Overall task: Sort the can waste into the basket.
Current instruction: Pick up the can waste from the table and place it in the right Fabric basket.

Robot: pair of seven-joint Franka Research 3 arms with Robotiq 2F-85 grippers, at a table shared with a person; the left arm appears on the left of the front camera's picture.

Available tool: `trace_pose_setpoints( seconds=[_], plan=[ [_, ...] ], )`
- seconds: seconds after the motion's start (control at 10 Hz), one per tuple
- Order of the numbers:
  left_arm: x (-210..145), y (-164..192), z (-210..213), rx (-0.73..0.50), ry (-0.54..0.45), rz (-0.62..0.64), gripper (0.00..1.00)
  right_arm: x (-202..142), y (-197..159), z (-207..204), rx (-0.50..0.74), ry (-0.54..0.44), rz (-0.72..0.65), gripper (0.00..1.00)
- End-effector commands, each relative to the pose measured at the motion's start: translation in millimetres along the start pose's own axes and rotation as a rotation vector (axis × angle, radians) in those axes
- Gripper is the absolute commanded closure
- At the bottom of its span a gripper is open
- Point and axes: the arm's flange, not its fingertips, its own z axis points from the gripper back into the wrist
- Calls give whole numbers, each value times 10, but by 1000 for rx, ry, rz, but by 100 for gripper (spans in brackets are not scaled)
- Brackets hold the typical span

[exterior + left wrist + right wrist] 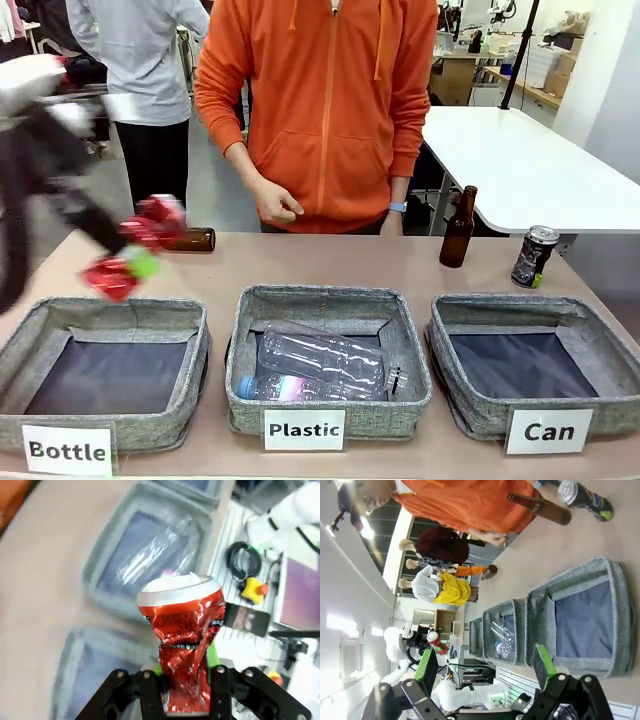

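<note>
**A:** Where is the red can [128, 252] with respect to the Can basket [470, 418]?

**B:** Well apart from it, far off to its left; the Plastic basket [330, 296] sits just beside the Can basket on that side, the Bottle basket [112, 306] comes after that, and the red can hangs above the far rim of that last one, blurred in the front view.

**A:** What has hold of it?

**B:** The left gripper [136, 254]; its jaws are clamped on the crushed lower half of the can, a green pad on either side, and the silver top points away from the fingers.

**A:** And the right gripper [486, 668]?

**B:** Spread wide with nothing between its fingers; it hangs on the near side of the Can basket, looking across it.

**A:** Is there anything in the Can basket?

**B:** Only its dark lining shows; the dark can [533, 256] stands upright on the table [330, 262] just behind the basket's far right corner; a brown bottle [459, 228] stands upright behind its far left corner.

**A:** What else is there?

**B:** Clear bottles [320, 360] lie in the Plastic basket; a person in an orange hoodie [330, 110] stands across the table, behind and to the left of the Can basket, one hand [275, 202] loosely curled near the table's far edge and touching nothing.
</note>
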Motion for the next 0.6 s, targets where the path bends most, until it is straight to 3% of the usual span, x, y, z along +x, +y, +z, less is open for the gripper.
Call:
trace_pose_setpoints(
  seconds=[0.0, 0.2, 0.3, 0.5],
  plan=[
    [913, 274, -291, 3, 61, -151, 74, -78, 162, 619, -20, 22, 0, 0],
    [1884, 109, -1136, -31, 43, -340, 74, -256, 202, 1084, -19, 29, 37, 0],
    [2219, -13, -1603, -29, -5, -368, 74, -311, 175, 1207, -21, 75, 67, 0],
    [2478, -350, -2400, -85, -55, -350, 74, -271, 135, 1252, -49, 96, 75, 0]
  ],
)
